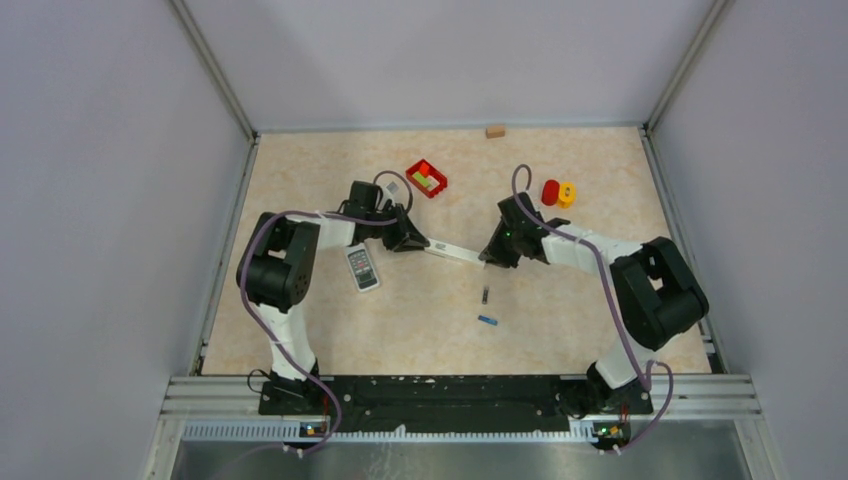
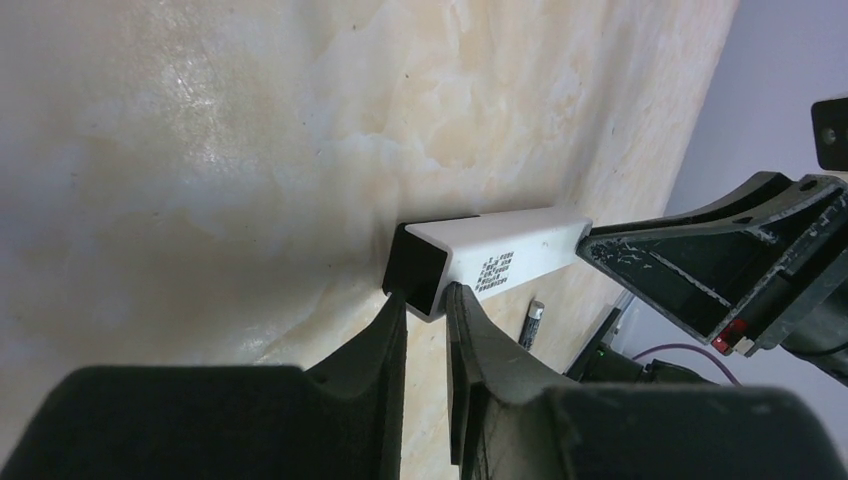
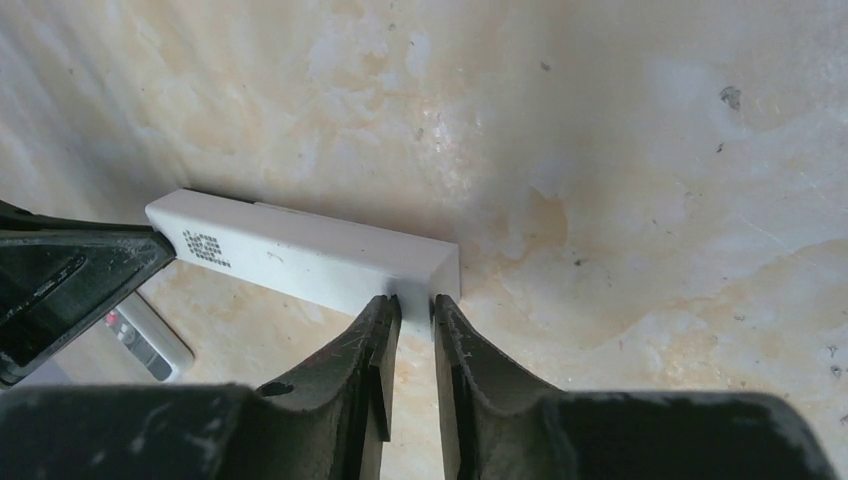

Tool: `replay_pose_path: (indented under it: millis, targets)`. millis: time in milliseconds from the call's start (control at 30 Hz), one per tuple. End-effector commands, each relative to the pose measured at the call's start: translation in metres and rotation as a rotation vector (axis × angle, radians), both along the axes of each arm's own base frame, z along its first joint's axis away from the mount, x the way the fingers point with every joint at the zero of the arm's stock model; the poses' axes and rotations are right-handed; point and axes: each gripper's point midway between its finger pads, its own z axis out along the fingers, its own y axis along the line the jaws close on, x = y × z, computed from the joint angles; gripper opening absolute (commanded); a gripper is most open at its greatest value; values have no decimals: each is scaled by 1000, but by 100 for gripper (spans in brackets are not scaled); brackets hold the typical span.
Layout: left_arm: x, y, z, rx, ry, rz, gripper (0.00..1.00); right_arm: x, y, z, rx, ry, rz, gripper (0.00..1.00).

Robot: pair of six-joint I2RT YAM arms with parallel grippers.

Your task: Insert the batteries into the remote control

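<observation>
A long white remote control (image 1: 452, 251) is held between my two grippers just above the table. My left gripper (image 1: 415, 243) is shut on its left end, where a dark solid surface faces the left wrist camera (image 2: 418, 268). My right gripper (image 1: 490, 255) is shut on its right end (image 3: 440, 275). A dark battery (image 1: 485, 294) lies on the table below the remote and also shows in the left wrist view (image 2: 534, 323). A blue battery (image 1: 487, 320) lies a little nearer. The other batteries are not visible.
A second remote with buttons (image 1: 362, 267) lies beside the left arm. A red tray (image 1: 426, 178) with green pieces sits behind. A red object (image 1: 551, 192) and a yellow one (image 1: 567, 194) stand at right rear. A wooden block (image 1: 495, 131) is by the back wall.
</observation>
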Motion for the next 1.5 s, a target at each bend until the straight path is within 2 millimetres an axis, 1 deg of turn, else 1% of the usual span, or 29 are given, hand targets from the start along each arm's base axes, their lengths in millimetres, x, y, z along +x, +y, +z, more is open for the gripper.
replay_pose_path:
  millis: [0, 100, 167, 233, 267, 333, 367, 433, 467, 500, 567, 600, 633, 700, 767, 800, 833, 967, 1067, 1200, 1267, 1333, 1467]
  targets:
    - [-17, 26, -39, 201, 97, 62, 18, 15, 7, 38, -32, -127, 45, 28]
    - [-7, 26, -20, 205, 53, 70, 29, 22, 5, 62, -48, -213, 80, 39]
    - [1, 28, -8, 222, 23, 76, 38, 27, 6, 78, -62, -276, 136, 43]
    - [9, 29, 8, 233, -14, 82, 48, 31, 10, 94, -74, -340, 220, 47]
    - [13, 30, 16, 238, -33, 87, 55, 34, 13, 99, -83, -366, 258, 49]
    - [20, 31, 32, 246, -69, 97, 64, 35, 20, 107, -93, -417, 357, 56]
    - [23, 34, 39, 252, -85, 107, 68, 37, 22, 109, -102, -442, 405, 62]
    - [27, 41, 54, 266, -113, 135, 76, 38, 29, 110, -118, -481, 508, 72]
    - [28, 45, 61, 270, -128, 151, 81, 38, 34, 106, -128, -491, 575, 84]
    - [28, 50, 67, 276, -142, 170, 85, 36, 40, 103, -131, -496, 642, 92]
    - [29, 60, 81, 287, -174, 206, 97, 30, 56, 100, -147, -529, 805, 94]
    - [28, 64, 90, 290, -197, 223, 98, 26, 64, 96, -172, -549, 877, 94]
    - [27, 69, 95, 295, -207, 238, 99, 25, 69, 93, -220, -566, 925, 93]
    - [25, 78, 105, 301, -227, 267, 99, 30, 73, 87, -321, -590, 987, 94]
    - [21, 89, 111, 320, -242, 301, 99, 34, 77, 81, -359, -591, 1036, 95]
    - [19, 96, 111, 336, -244, 322, 99, 36, 78, 76, -370, -585, 1059, 95]
    - [16, 100, 112, 343, -241, 342, 99, 39, 79, 76, -382, -593, 1077, 96]
    - [8, 125, 109, 415, -222, 441, 99, 43, 83, 52, -433, -547, 1186, 96]
    - [2, 144, 99, 463, -189, 514, 99, 39, 83, 36, -464, -516, 1270, 95]
    - [-9, 171, 81, 530, -114, 633, 99, 39, 82, 24, -491, -503, 1314, 92]
    - [-13, 178, 74, 548, -93, 660, 99, 39, 81, 20, -497, -498, 1321, 89]
    - [-18, 181, 67, 565, -74, 667, 99, 44, 80, 17, -517, -504, 1307, 87]
    - [-24, 183, 57, 588, -44, 659, 99, 50, 77, 10, -518, -485, 1299, 78]
